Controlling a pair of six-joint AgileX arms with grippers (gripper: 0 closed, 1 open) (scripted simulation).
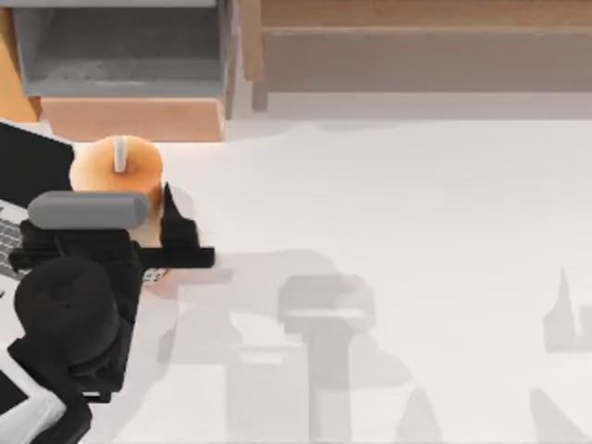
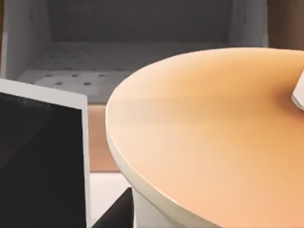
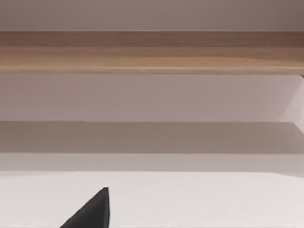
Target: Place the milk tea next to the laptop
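At top-view left edge, on white table [image 1: 398,213]: laptop [image 1: 28,162], black screen raised, grey keys partly hidden under arm. Black screen with pale bezel also seen in left wrist view [image 2: 38,156], just beside cup.

Behind table, top-view left: grey open bin [image 1: 120,46] on wooden ledge. Noted as background only.

Over table's left part: left arm, black, reaching in from lower-left corner, wrist body lying above laptop keys. Left gripper [image 1: 153,227] at cup, below lid level. One dark finger [image 1: 169,205] visible against cup's right flank; other side covered by wrist body. Finger spacing not readable; grip on cup cannot be confirmed.

Just right of laptop screen: milk tea [image 1: 117,171], upright, orange lid and white straw [image 1: 119,154] facing up. Lid looms large in left wrist view [image 2: 213,142], straw base at frame edge. Whether cup base rests on table or hangs above it: cannot tell, lower cup hidden.

Right arm: parked off to the right; one dark finger tip [image 3: 92,209] in its wrist view, over bare table. Opening not determinable.

Progress judgement: transport essentially complete, cup already beside laptop. Remaining, as judged: confirm set-down, release, withdraw left arm without tipping cup or brushing screen.
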